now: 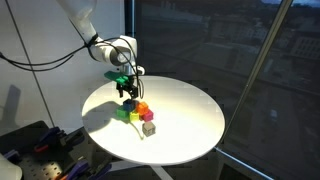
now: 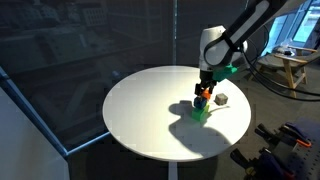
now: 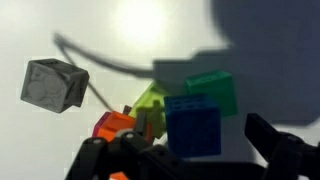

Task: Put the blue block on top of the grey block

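Fingers [image 3: 282,150]: spread wide and empty, dark tips at the lower corners of the wrist view
Height: hung just above the cluster of blocks in both exterior views; whether the tips touched anything could not be told
Blue block [image 3: 193,130]: sat on top of other blocks, directly below, in the gap between the tips and a little nearer the left-hand tip of that view
Axis: a cube, so no long side to favour; its faces looked about square to the wrist view, so a straight descent seemed enough to bracket it
Green block [image 3: 212,92]: lower than the blue one, showing past its far edge
Yellow block [image 3: 150,103]: under the blue one's left upper corner, tilted
Orange block [image 3: 112,125]: left of the yellow one, close to the left-hand tip
In the way: likely the yellow and orange blocks, which lay where one tip would have to come down; a nudge there could shove the whole cluster
Grey block [image 3: 52,85]: alone, well apart from the cluster, up and left in the wrist view; also seen clear of the others in an exterior view [image 1: 148,127]
Top of grey block: bare, nothing stacked on it
Worktop [image 1: 190,120]: round and white, otherwise open around the grey block
Stage: grasp not yet made
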Motion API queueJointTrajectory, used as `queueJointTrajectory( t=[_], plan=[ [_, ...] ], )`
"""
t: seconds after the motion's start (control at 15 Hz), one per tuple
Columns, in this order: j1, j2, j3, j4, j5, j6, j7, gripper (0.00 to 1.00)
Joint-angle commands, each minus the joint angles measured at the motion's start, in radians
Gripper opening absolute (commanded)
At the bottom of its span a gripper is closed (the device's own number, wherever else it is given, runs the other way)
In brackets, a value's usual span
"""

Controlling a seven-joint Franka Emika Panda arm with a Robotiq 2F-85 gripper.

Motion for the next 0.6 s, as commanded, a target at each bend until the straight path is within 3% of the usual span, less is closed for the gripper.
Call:
queueJointTrajectory(
  t=[0.0, 0.53],
  plan=[
    [0.007, 0.007, -0.007, 0.017, -0.006, 0.016, 0.029, 1.00],
    [-0.001, 0.006, 0.000, 0.004, 0.000, 0.006, 0.002, 1.00]
  ],
)
